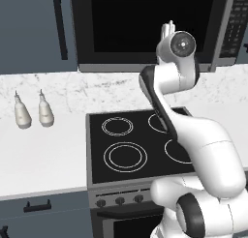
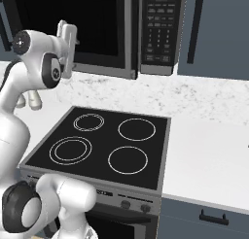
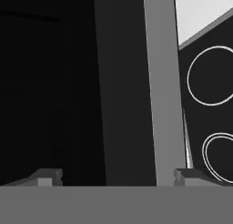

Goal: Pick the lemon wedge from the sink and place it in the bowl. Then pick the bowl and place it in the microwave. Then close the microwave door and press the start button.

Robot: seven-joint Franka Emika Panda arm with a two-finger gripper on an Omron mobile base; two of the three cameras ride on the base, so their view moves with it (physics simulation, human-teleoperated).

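Microwave (image 1: 150,29), door (image 2: 73,24) shut, above black cooktop (image 2: 104,145) on marble worktop (image 2: 204,150); end effector (image 3: 117,175) fingertips spread, empty, raised close before the door glass.

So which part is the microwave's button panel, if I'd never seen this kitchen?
Start at the black stove set in the white counter and look straight up to the wide black microwave on the wall. The panel is the narrow upright strip at its right end, beside the blue-grey cabinet. Unlike the plain dark door, it carries rows of small pale buttons.
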